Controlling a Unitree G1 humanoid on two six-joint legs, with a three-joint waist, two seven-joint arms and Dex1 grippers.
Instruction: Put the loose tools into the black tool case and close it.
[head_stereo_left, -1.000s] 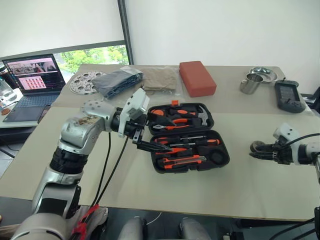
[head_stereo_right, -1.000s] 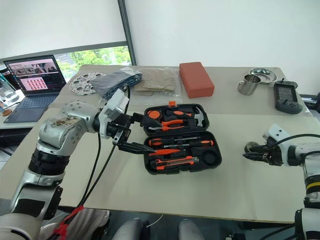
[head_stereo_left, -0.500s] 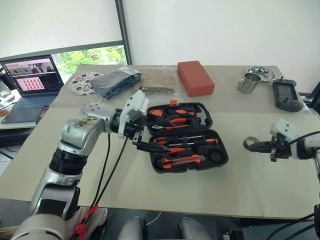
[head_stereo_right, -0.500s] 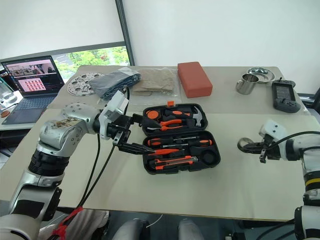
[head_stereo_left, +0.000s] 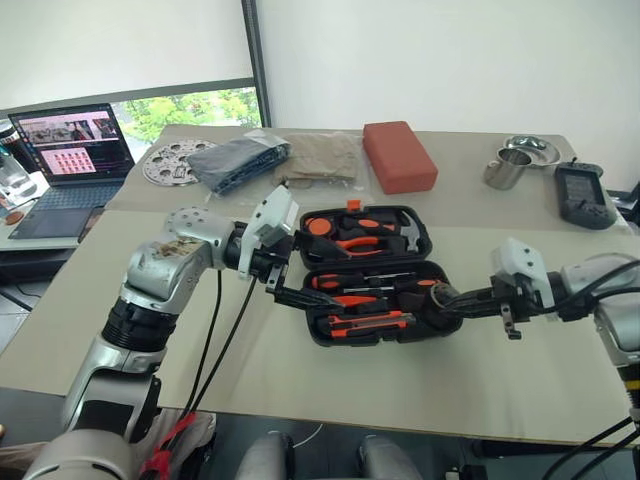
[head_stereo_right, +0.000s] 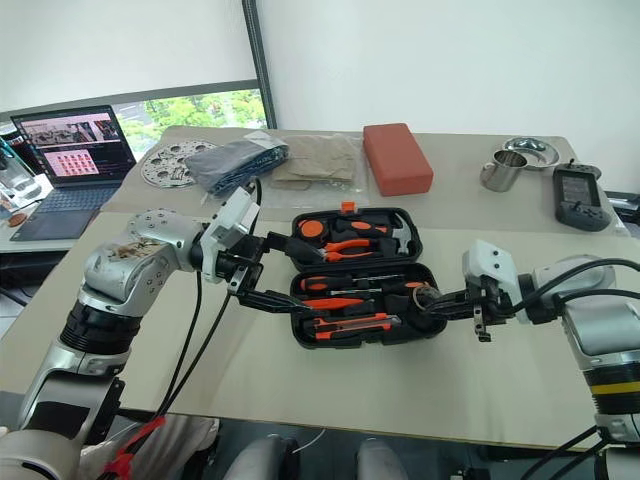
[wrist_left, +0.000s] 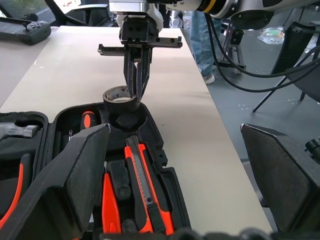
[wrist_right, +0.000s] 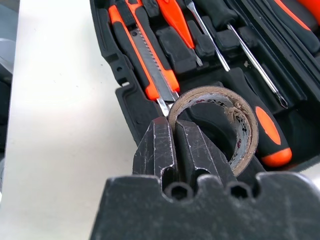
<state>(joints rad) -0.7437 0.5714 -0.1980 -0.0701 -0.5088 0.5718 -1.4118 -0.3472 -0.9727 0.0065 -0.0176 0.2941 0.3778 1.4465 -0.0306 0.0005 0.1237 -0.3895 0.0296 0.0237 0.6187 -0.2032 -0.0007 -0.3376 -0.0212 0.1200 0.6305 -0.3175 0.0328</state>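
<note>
The right pincer (head_stereo_right: 437, 303) is clamped on the rim of a small grey round roll of tape (wrist_right: 220, 122), pinching one wall of the ring between its two black fingers (wrist_right: 159, 150), and holds it over the near right corner of the black moulded-plastic tool case (head_stereo_right: 300, 335). Directly beneath sits a round recess (wrist_left: 129, 120) in the case's near half, apparently meant for the roll.

The grip is the first risk: only a thin edge of the ring is caught, so the roll could swing or slip out and land askew, half on the recess rim. If it is released tilted, it would probably stand proud and stop the lid shutting. It also hangs just beside the orange-and-black utility knife (wrist_right: 145, 60) and a slim screwdriver with an orange-tipped black handle (wrist_right: 260, 115); a low pass might knock these from their slots.

The left pincer (head_stereo_left: 295, 270) stands wide open at the case's left edge, near the hinge. A nudge from it could shift the open case on the table (head_stereo_left: 560, 390), throwing off the right arm's aim.
</note>
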